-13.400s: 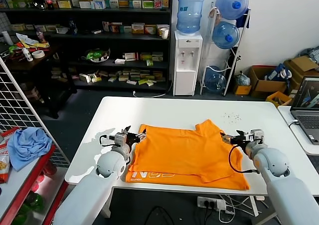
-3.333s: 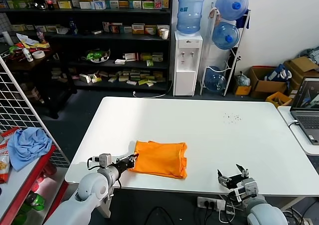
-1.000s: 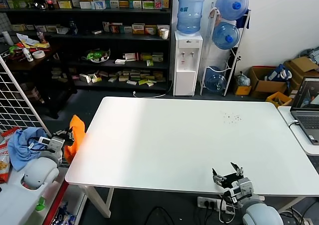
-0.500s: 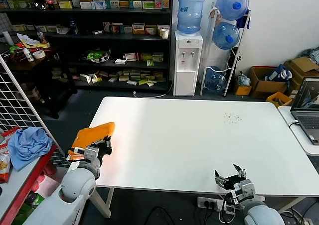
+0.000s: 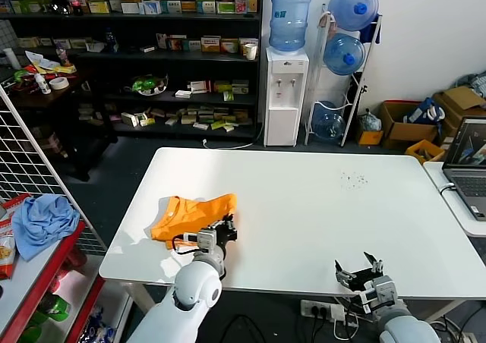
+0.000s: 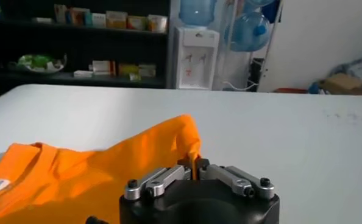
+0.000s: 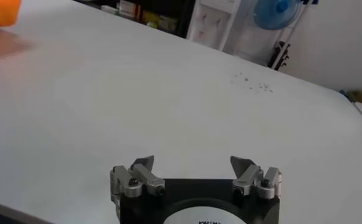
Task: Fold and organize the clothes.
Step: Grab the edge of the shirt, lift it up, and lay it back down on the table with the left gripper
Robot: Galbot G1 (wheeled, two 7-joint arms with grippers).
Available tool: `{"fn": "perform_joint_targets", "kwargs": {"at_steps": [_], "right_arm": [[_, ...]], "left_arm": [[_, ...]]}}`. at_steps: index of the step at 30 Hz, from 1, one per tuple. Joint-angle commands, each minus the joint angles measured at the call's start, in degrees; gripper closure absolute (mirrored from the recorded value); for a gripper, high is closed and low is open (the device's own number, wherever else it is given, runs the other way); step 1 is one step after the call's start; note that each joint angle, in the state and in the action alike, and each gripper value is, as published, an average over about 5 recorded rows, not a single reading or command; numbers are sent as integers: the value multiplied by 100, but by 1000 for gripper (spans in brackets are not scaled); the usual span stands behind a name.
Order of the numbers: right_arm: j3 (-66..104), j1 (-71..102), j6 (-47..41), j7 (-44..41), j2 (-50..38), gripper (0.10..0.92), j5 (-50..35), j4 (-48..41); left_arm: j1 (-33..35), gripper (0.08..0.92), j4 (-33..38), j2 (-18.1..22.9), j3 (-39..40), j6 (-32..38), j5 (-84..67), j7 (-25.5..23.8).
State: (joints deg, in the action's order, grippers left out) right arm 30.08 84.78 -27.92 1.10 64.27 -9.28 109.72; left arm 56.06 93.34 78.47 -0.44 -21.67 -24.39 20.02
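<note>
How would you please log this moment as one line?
left claw: shut on orange T-shirt, above white table | right claw: open, idle at near edge

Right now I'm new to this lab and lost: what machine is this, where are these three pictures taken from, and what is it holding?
It is a two-armed robot. One picture looks down from its head; the other two look out from cameras on its wrists. The left gripper is shut on a bright orange T-shirt, bunched and carried over the near left part of the white table; the left wrist view shows cloth pinched between its fingers. The right gripper waits open at the table's near edge, holding nothing. Nothing else lies on the table.
</note>
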Motion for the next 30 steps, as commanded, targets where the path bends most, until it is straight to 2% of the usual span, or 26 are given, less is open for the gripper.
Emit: {"fn": "perform_joint_targets", "kwargs": {"at_steps": [1,5,9,13,16,20,24,27,30], "right_arm": [[107,32,32,11,-4,203,-5,-54],[155,39,32,20,1,203,-6,-80],[209,32,29,26,-14,203,-24,-94],[229,19,30,21,-13,203,-70,-30],[224,-11,122,21,11,203,-114,0],[180,-73,427,-2,70,203,-177,-6],[106,-138,934,-71,176,203,-252,31],[115,-206,1344,-144,316,203,-281,8],[208,-268,1693,-257,511,203,-312,-63]], "left_arm": [[-276,872,-1181,1653,528,506,231,140],[-360,872,-1530,1653,649,1017,71,41],[-284,867,-1487,1653,885,1422,-105,-236],[-196,789,-1200,1653,893,1985,-108,-719],[-84,702,-798,1446,778,2398,-266,-1073],[140,590,-222,832,393,2683,-530,-1178],[468,477,240,-35,-86,2992,-366,-1188],[809,391,320,-818,-500,3310,-3,-1262],[1169,304,335,-1330,-962,3519,291,-1383]]}}
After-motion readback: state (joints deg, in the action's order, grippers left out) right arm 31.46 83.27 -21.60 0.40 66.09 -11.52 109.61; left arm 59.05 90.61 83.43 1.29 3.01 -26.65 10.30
